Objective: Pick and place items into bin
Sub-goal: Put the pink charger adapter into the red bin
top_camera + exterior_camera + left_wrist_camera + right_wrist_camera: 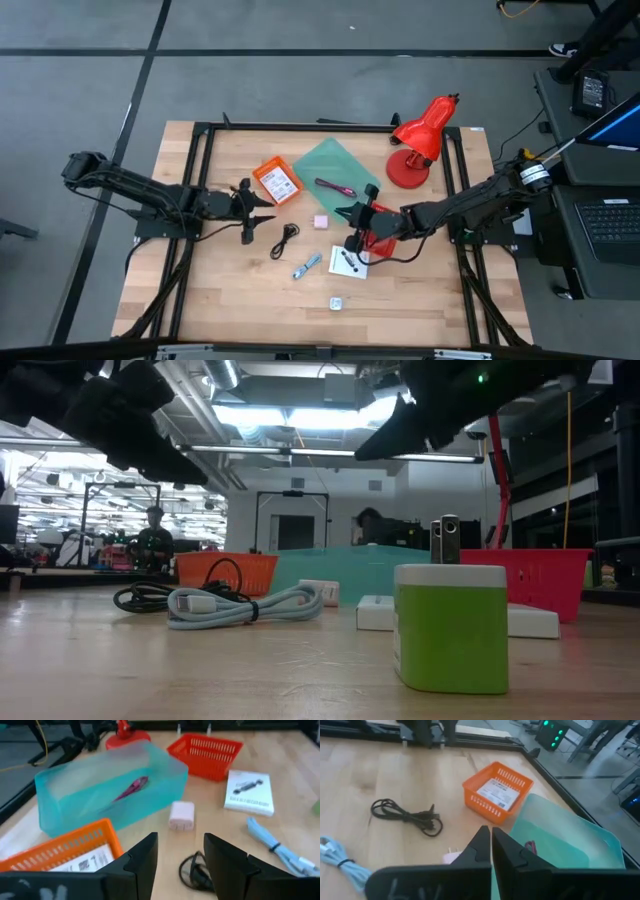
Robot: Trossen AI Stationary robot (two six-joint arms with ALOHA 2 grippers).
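Note:
My left gripper (262,212) (181,842) stands open above the wood, left of the black coiled cable (285,238) (192,870), with nothing between its fingers. My right gripper (342,212) (491,834) is shut and empty, over the table between the teal bin (335,170) and a red basket (375,240). A maroon item (132,787) lies inside the teal bin. On the table lie a pink cube (321,221), a blue-white cable (307,265), a white card (350,262) and a small pale square (337,302). An orange basket (277,180) holds another white card (497,790).
A red desk lamp (420,140) stands at the far right corner. Black frame rails (200,160) run along the table's left, right and far sides. Bare wood (230,300) shows toward the near left. In the low view people show in the room behind.

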